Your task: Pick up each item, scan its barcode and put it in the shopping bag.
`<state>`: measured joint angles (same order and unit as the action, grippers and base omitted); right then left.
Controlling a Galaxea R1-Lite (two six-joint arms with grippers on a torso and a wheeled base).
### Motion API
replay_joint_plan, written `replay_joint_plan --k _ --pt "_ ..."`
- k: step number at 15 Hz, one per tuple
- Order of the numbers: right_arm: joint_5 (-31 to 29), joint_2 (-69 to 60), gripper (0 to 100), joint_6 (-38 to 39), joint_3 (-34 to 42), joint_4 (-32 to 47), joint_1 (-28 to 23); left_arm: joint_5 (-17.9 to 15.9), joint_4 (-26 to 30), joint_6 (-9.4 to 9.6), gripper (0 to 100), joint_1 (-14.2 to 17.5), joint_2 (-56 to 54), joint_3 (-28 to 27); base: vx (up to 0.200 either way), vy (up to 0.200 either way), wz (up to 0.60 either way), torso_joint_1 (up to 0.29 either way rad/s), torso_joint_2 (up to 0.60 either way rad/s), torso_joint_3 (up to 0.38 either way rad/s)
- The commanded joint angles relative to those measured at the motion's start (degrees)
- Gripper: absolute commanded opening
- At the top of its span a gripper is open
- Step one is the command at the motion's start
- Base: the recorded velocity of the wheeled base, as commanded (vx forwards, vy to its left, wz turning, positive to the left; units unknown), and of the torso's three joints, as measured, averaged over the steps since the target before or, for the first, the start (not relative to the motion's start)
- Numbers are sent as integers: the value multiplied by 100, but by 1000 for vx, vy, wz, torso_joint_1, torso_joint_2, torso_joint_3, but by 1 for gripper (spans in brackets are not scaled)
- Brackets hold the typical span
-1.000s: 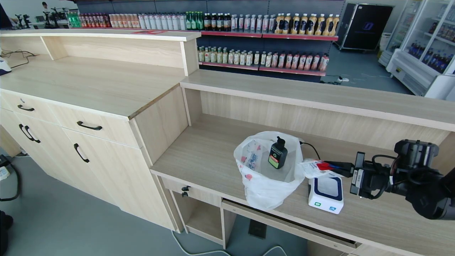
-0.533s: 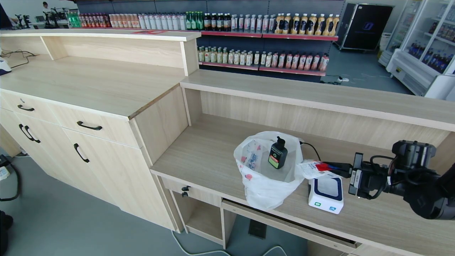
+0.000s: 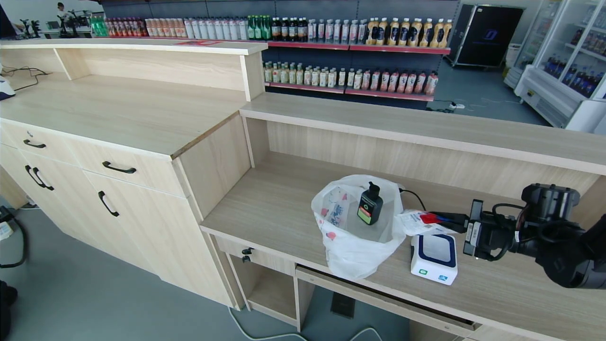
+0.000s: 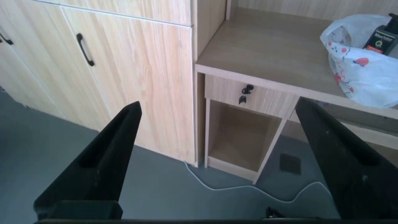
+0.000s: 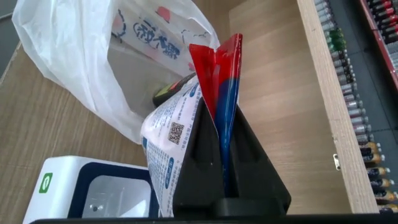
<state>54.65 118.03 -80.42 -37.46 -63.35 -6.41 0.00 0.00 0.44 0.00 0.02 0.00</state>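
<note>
My right pincer (image 3: 440,219) clenched on packet (image 3: 415,222) by scanner's (image 3: 434,258) far edge, bag (image 3: 352,248) beside scanner holding 1 bottle (image 3: 370,206), left pincer (image 4: 217,109) released

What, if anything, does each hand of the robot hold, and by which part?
The right hand holds the packet, pinched by its red-and-blue sealed end. The left hand is open and holds nothing.

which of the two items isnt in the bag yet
The red-and-white packet, pinched in the right gripper near the white scanner. The black bottle already stands inside the shopping bag.
</note>
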Motion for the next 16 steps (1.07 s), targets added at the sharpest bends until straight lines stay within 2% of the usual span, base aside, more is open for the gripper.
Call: replay_joint_plan --k 1,2,4,6,7,9,10,12,14,16 --pt "2 -96 0 246 -147 -1 44 0 0 0 100 0 -2 0 0 0 0 0 0 0" --pt "-7 -377 0 677 -200 42 61 0 0 0 100 0 -2 0 0 0 0 0 0 0" --pt "-306 -1546 0 2197 -95 403 79 0 0 0 100 0 -2 0 0 0 0 0 0 0" --pt "-1185 -2539 0 3410 28 842 -123 0 0 0 100 0 -2 0 0 0 0 0 0 0" --pt "-1721 -2847 0 3735 213 974 -326 0 0 0 100 0 -2 0 0 0 0 0 0 0" --pt "-2529 -3093 0 3955 846 948 -985 0 0 0 100 0 -2 0 0 0 0 0 0 0" --pt "-2653 -3260 0 3982 1118 1000 -1319 0 0 0 100 0 -2 0 0 0 0 0 0 0" --pt "-2688 -3655 0 4113 1206 1431 -1530 0 0 0 100 0 -2 0 0 0 0 0 0 0" --pt "-2881 -3946 0 4509 1241 1537 -1477 0 0 0 100 0 -2 0 0 0 300 -1 1 1" --pt "-3681 -4042 0 4904 1127 1475 -870 0 0 0 100 0 -2 0 0 0 600 5 0 0"
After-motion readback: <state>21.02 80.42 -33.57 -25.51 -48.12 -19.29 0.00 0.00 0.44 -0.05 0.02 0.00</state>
